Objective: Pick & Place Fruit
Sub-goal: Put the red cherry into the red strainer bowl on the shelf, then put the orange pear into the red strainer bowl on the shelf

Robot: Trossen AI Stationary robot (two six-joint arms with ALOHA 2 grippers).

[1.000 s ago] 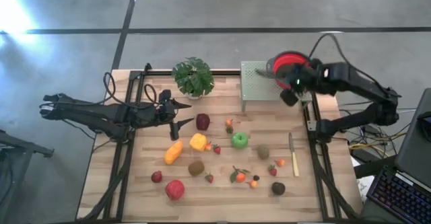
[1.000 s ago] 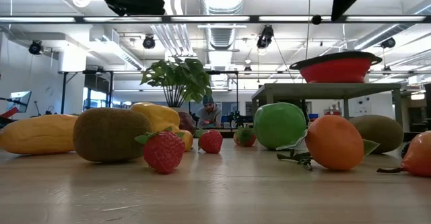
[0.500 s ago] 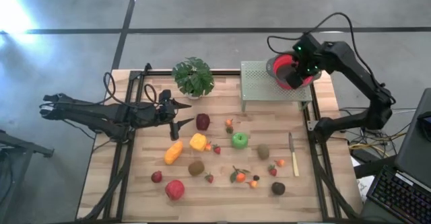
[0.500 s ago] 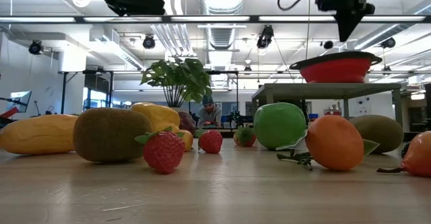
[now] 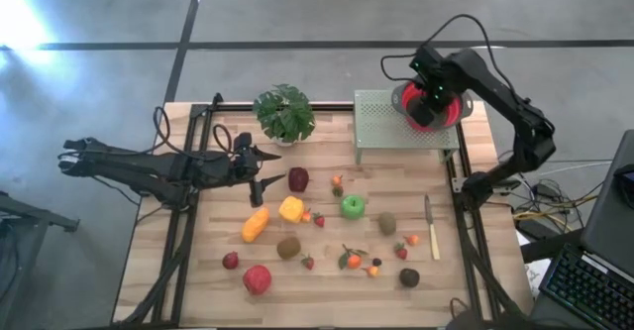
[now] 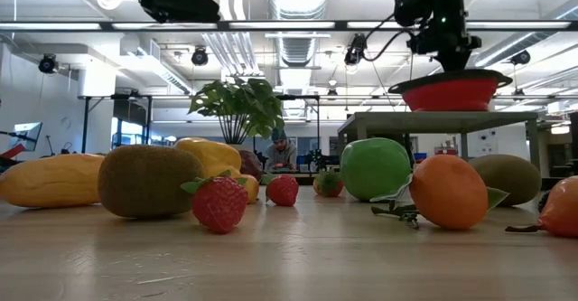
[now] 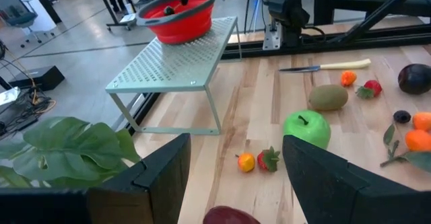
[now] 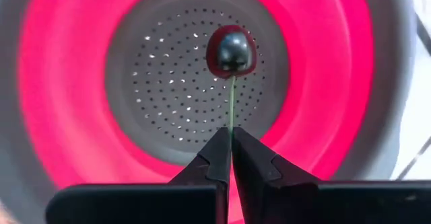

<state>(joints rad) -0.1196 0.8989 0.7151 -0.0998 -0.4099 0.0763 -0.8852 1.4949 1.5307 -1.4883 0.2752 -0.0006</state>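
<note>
- Your right gripper [image 8: 229, 143] hangs over the red colander [image 5: 433, 105], which sits on the perforated grey stand [image 5: 381, 122] at the far right corner of the desk [image 5: 198, 271].
- Its fingers [image 8: 202, 167] are pressed together on the thin stem of a dark red cherry [image 8: 231, 51]; the cherry hangs from them above the colander's perforated grey bottom.
- In the low view you see that arm reaching down from above to the colander's rim.
- Your left gripper [image 5: 269, 169] waits raised at the desk's left side, pointing toward the middle, with its fingers [image 7: 158, 177] held apart and nothing between them.
- A maroon fruit [image 5: 298, 179] lies on the desk well below the left gripper's tips.
- The rest of the fruit is spread over the desk's middle and near half:
- a yellow piece [image 5: 291, 209] and an orange-yellow elongated piece [image 5: 255, 224] lie near each other left of centre;
- a green apple [image 5: 352, 207] sits about mid-desk, with a brown kiwi [image 5: 386, 225] to its right;
- another kiwi [image 5: 288, 247], a large red fruit [image 5: 257, 278] and a small dark red one [image 5: 230, 261] lie toward the near left;
- a small orange with leaves [image 5: 352, 261] and a dark round fruit [image 5: 409, 277] lie toward the near right, with several strawberries scattered between.
- A knife with a pale handle [image 5: 431, 229] lies along the desk's right side.
- A potted plant [image 5: 284, 114] stands at the far edge, left of the stand.
</note>
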